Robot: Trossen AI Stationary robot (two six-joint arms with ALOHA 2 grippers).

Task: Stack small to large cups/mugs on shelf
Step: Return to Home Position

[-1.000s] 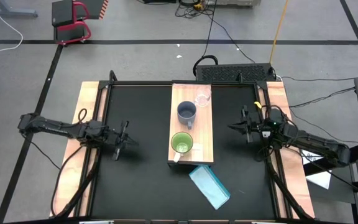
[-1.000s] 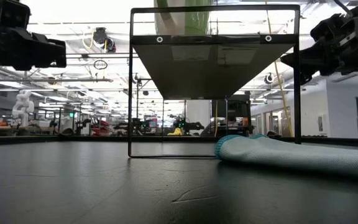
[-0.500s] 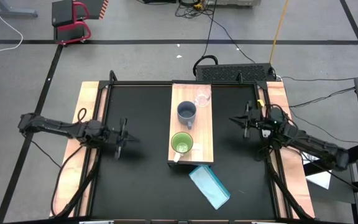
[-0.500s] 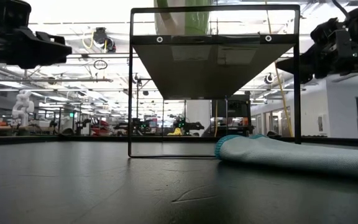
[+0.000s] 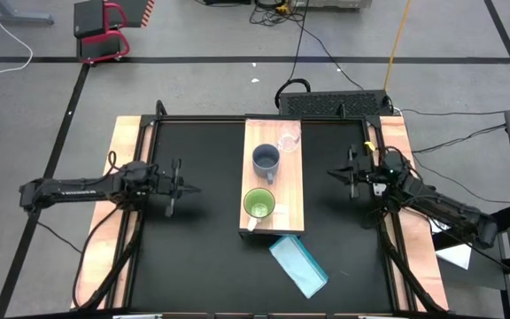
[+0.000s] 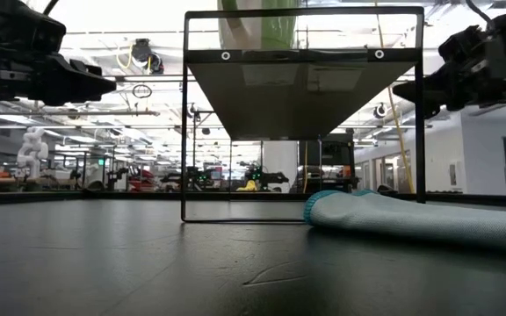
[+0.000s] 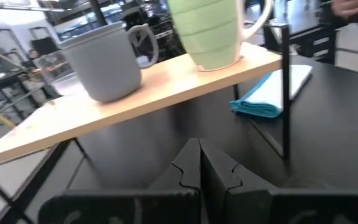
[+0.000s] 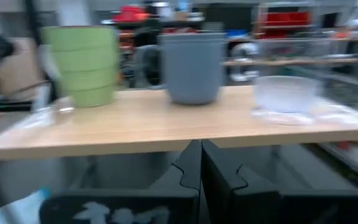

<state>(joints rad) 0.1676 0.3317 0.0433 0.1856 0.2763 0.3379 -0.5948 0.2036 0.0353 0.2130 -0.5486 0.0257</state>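
Note:
The light-wood shelf (image 5: 288, 190) stands on a black frame in the table's middle. On it, from far to near, stand the clear glass cup (image 5: 289, 140), the grey-blue mug (image 5: 266, 160) and the green mug (image 5: 258, 205), each on its base. My left gripper (image 5: 189, 188) hovers left of the shelf, shut and pointing at it; its wrist view shows the grey-blue mug (image 7: 104, 62) and the green mug (image 7: 207, 31). My right gripper (image 5: 329, 174) hovers right of the shelf, shut; its wrist view shows the three vessels, the glass cup (image 8: 284, 96) among them.
A folded light-blue cloth (image 5: 299, 264) lies on the black mat near the shelf's near right corner. The shelf's black frame legs (image 6: 420, 105) stand between the grippers and the space under the board. Wooden strips (image 5: 104, 230) border the mat left and right.
My left gripper has moved toward the far edge and a little toward the shelf, its arm swinging round. My right gripper has shifted slightly toward the far edge and the shelf. The cups and the shelf have stayed put.

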